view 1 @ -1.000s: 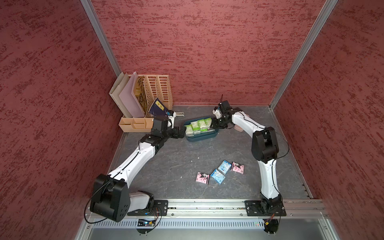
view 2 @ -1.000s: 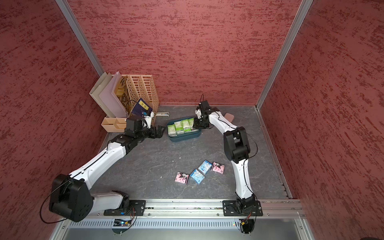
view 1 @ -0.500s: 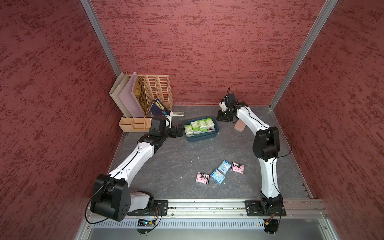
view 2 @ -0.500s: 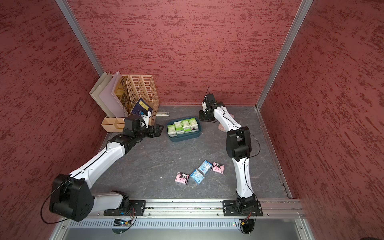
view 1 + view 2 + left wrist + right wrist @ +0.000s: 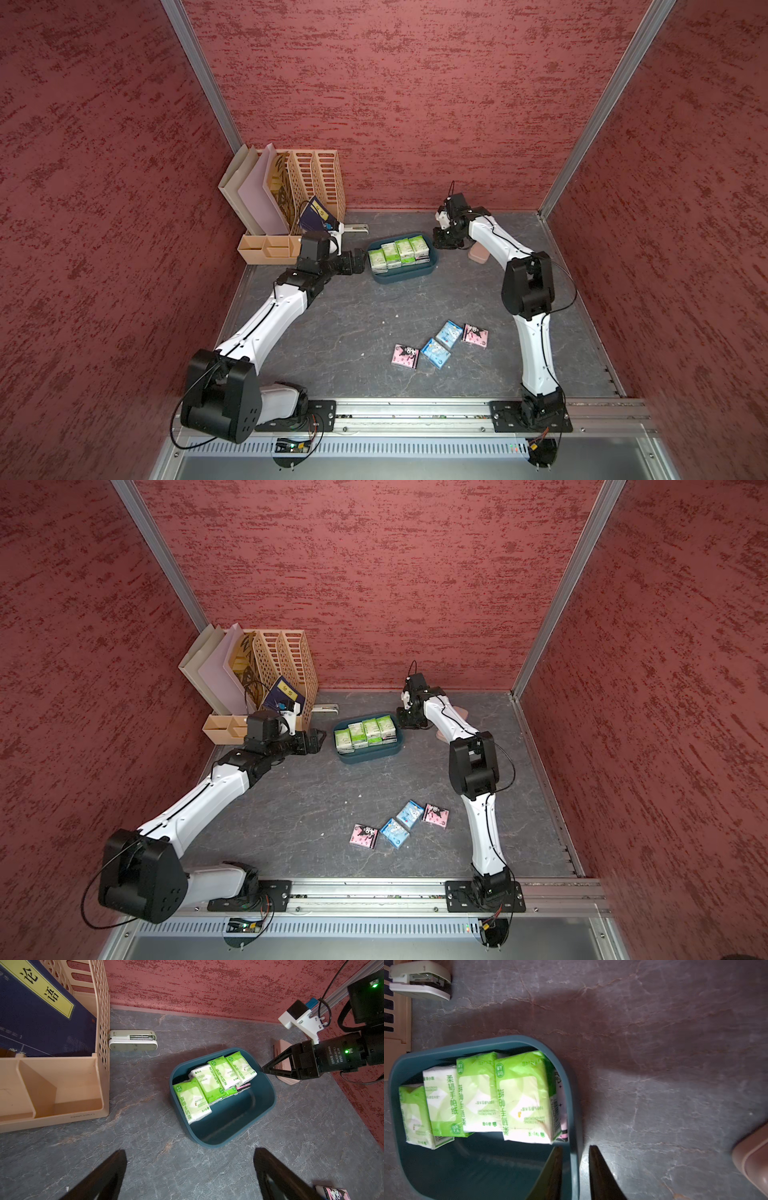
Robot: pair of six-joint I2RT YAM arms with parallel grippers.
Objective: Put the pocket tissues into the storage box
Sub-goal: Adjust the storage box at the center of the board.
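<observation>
The dark teal storage box stands at the back middle of the floor, with green-and-white pocket tissues in a row along its far side and a pink packet under them. Several more pink and blue packets lie loose near the front. My right gripper straddles the box's right-end wall, jaws narrow, a sliver of gap on each side. My left gripper stands wide open and empty just left of the box.
A plain pink case lies behind my right arm. A white stapler lies behind the box on the left. The beige file organizer with a blue book stands in the back left corner. Red walls enclose the floor.
My right gripper swung back toward the rear wall, then came down at the box's right end with its jaws drawn much narrower. The left arm has stayed put.
</observation>
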